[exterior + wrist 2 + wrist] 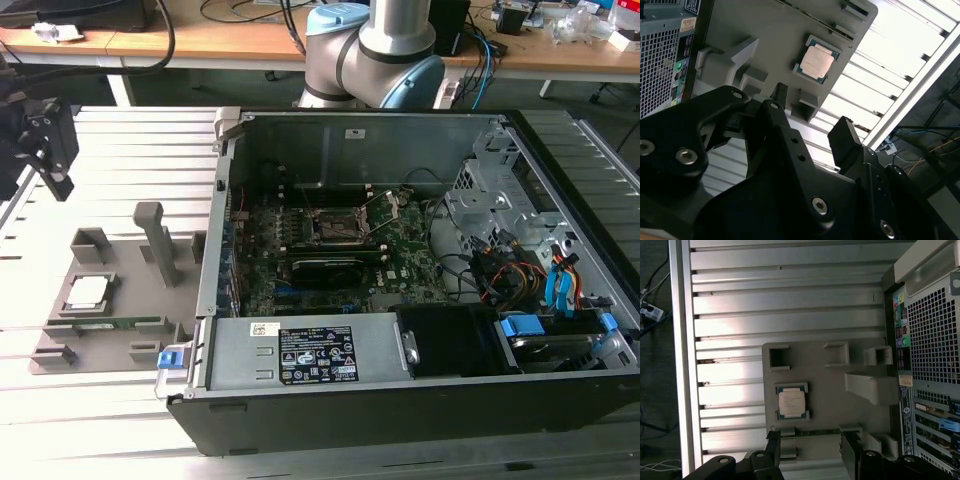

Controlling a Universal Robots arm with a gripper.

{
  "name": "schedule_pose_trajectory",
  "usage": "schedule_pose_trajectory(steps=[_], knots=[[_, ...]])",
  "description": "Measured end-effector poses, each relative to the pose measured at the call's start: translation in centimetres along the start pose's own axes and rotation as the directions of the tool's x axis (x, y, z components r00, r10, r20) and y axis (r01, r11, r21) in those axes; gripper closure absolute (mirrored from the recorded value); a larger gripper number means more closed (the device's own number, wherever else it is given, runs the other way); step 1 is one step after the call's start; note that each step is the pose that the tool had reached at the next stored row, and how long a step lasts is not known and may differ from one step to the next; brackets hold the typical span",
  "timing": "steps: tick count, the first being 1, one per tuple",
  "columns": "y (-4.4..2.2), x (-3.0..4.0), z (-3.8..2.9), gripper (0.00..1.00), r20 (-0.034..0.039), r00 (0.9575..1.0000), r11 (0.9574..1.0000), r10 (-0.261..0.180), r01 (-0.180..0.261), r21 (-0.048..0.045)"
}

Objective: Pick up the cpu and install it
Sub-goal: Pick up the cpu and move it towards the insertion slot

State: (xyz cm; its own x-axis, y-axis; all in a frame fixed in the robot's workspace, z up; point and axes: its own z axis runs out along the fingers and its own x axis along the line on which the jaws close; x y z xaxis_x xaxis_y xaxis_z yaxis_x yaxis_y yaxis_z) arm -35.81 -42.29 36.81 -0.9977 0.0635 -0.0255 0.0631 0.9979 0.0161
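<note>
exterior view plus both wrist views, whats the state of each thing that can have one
small silvery-topped square cpu, lying flat in its seat on the grey plastic fixture plate, ungripped
black gripper, open, empty, apart from the cpu
black computer case, side off, interior exposed
black metal-framed socket, exposed, latch state unclear

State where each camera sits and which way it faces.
Exterior view: off the arm, looking down on the open case and fixture; the arm shows behind the case.
First wrist view: on the wrist, facing down past the open gripper at the cpu.
Second wrist view: on the wrist, slanting along the gripper toward the cpu.
Shared: all three show the cpu lying in the fixture.
</note>
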Motion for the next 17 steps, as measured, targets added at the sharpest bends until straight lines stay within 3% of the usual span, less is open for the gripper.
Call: schedule_pose_trajectory(steps=[17], knots=[[-0.02, 0.04, 1.41, 0.4, 0.0, 1.0, 1.0, 0.0, 0.0, 0.0]])
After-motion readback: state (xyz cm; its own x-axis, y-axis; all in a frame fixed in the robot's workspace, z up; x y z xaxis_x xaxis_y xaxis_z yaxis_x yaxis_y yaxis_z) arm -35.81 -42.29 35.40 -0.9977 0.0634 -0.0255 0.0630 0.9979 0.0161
